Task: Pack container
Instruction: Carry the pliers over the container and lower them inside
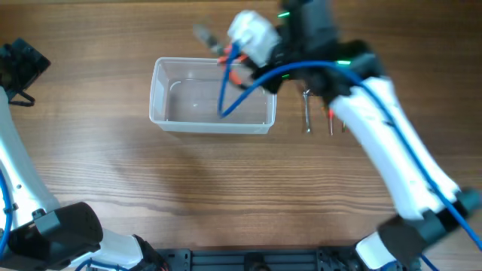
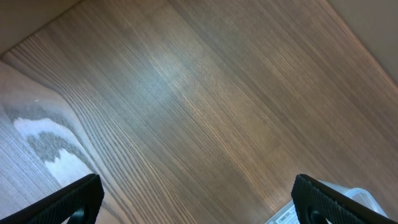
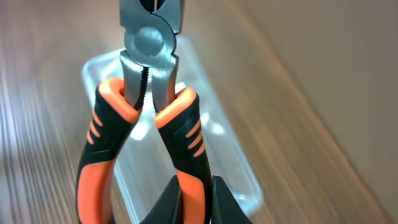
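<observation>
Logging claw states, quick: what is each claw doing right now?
Left claw: open, empty.
Right claw: closed on one handle of the pliers.

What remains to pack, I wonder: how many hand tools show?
4: pliers in the right gripper over the container; three slim tools on the table beside it. More may be hidden.

Even, bright light; the pliers (image 3: 146, 106) are sharp while the container (image 3: 205, 155) behind blurs (motion-smeared overhead).
</observation>
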Action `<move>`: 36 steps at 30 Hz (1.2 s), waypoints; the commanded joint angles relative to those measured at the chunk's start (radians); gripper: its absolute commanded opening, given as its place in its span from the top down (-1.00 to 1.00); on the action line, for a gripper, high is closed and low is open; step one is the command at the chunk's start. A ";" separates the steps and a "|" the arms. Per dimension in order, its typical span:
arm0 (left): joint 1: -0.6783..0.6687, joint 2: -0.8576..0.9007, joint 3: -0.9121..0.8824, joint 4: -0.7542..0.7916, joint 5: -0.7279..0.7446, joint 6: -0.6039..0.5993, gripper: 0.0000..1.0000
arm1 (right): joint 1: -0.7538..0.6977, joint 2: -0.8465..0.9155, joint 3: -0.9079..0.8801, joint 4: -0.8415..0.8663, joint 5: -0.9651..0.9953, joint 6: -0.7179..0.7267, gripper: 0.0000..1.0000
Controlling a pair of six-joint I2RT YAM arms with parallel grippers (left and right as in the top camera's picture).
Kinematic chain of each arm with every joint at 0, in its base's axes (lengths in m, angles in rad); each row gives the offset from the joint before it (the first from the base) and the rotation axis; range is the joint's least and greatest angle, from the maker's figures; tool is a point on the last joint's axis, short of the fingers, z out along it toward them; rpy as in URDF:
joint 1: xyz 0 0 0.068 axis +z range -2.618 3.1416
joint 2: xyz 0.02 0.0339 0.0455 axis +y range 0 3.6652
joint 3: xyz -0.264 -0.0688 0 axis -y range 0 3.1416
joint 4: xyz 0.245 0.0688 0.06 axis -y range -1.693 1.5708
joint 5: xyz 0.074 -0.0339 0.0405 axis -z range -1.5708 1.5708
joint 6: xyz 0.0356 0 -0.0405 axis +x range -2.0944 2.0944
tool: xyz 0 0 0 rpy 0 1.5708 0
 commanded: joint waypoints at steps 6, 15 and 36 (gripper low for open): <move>0.005 0.002 0.003 0.000 0.011 0.016 -1.00 | 0.023 0.352 0.010 0.040 0.028 -0.484 0.92; 0.005 0.002 0.003 0.000 0.011 0.016 -1.00 | 0.010 0.506 0.010 0.095 0.195 -0.597 0.91; 0.005 0.002 0.003 0.000 0.011 0.016 -1.00 | -0.024 0.512 0.011 0.259 0.296 -0.478 -0.05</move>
